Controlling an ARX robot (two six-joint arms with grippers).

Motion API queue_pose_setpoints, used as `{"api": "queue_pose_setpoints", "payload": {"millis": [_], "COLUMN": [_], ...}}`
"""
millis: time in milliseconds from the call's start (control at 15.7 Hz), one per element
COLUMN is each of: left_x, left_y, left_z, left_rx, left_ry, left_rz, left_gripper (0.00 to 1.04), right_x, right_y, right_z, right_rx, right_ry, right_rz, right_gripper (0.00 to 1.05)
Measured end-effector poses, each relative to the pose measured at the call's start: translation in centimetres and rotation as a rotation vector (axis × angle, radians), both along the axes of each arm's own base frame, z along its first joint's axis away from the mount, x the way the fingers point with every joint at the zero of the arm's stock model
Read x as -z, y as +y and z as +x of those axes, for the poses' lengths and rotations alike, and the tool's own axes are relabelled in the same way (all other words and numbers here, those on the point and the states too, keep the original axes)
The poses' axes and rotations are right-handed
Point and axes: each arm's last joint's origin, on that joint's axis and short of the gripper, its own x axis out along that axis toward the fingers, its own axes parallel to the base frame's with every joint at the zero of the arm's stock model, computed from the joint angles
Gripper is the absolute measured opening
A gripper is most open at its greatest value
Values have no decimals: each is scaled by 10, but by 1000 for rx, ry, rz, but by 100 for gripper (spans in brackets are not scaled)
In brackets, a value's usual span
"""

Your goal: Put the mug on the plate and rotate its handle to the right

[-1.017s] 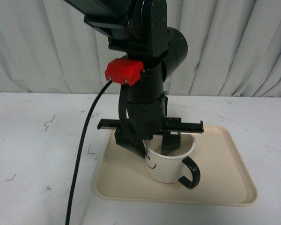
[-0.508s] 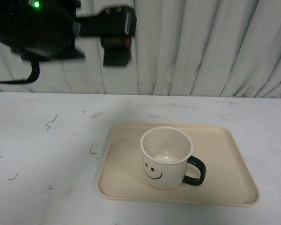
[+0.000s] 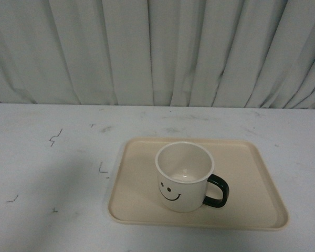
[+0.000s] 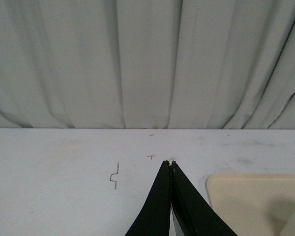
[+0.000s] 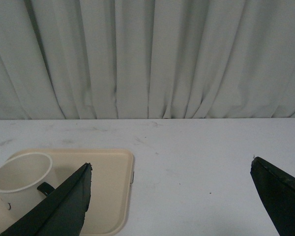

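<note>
Job looks done.
The cream-white smiley mug [image 3: 184, 178] stands on the flat beige plate [image 3: 252, 157], black loop handle [image 3: 219, 190] pointing right. Left gripper [image 4: 170, 164] pinched together; right gripper [image 5: 170, 163] spread apart, holding nothing.

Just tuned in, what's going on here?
Nothing is being handled right now. The mug stands upright on the plate, with its handle pointing right. Neither arm shows in the front view. The left tool is shut and the right tool is open, both empty and clear of the mug.
</note>
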Motion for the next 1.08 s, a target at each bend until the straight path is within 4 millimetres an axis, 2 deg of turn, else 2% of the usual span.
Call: {"api": "queue_pose_setpoints", "payload": {"millis": [127, 381, 572, 636, 1081], "left_x": [-1, 8, 16, 24, 15], "left_y": [11, 19, 32, 32, 31], "left_z": [-18, -39, -52, -58, -74], "left_rx": [-13, -6, -16, -8, -2], "left_ry": [-37, -16, -33, 6, -33], "left_rz": [-7, -4, -6, -6, -6], "left_gripper": [2, 2, 2, 2, 2], "right_x": [0, 0, 0, 0, 0], "right_y": [0, 0, 0, 0, 0], "right_z": [0, 0, 0, 0, 0], "right_rx": [0, 0, 0, 0, 0], "right_ry": [0, 0, 0, 0, 0], "right_rz": [0, 0, 0, 0, 0], "right_gripper": [98, 98, 98, 98, 98]}}
